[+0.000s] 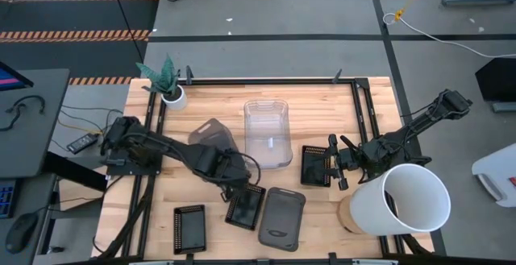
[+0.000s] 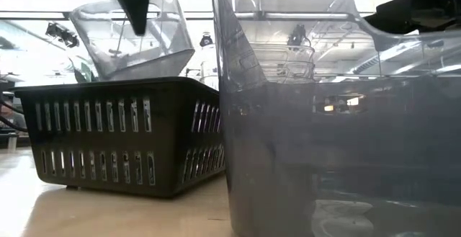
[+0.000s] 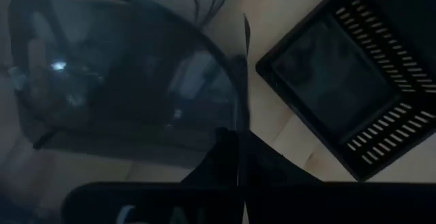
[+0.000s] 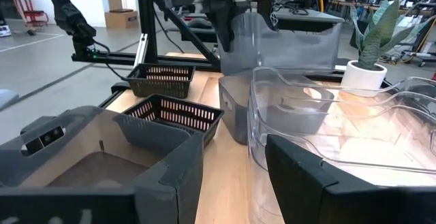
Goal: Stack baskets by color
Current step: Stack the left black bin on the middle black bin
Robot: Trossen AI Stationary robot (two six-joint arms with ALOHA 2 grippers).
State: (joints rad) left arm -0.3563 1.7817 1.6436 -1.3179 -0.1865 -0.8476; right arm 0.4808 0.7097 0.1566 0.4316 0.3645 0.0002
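My left gripper [image 1: 227, 184] is shut on a smoky grey basket [image 1: 211, 132] and holds it in the air. It hangs above another smoky grey basket, behind a black mesh basket [image 1: 246, 209] that rests on its base on the table. In the low view the held basket [image 2: 137, 42] is tilted behind that mesh basket [image 2: 122, 136]. A third smoky grey basket [image 1: 282, 217] lies flat beside it, near the front edge. A clear basket [image 1: 266, 132] stands at mid-table. My right gripper [image 1: 337, 164] waits open next to another black mesh basket [image 1: 318, 166]. My left gripper pinches the smoky basket's thin side wall at its rim [image 3: 240, 125] between its two shut fingers. The fingers [image 2: 133, 6] come from above, pointing down. The basket is lifted clear of the table and hangs tilted to one side of the fingers.
A large white bucket [image 1: 407, 200] stands upright at the right front. A small white plant pot [image 1: 173, 96] stands at the far left corner. A third black mesh basket [image 1: 189, 229] sits near the front left. Black frame rails [image 1: 153, 192] run along both table sides.
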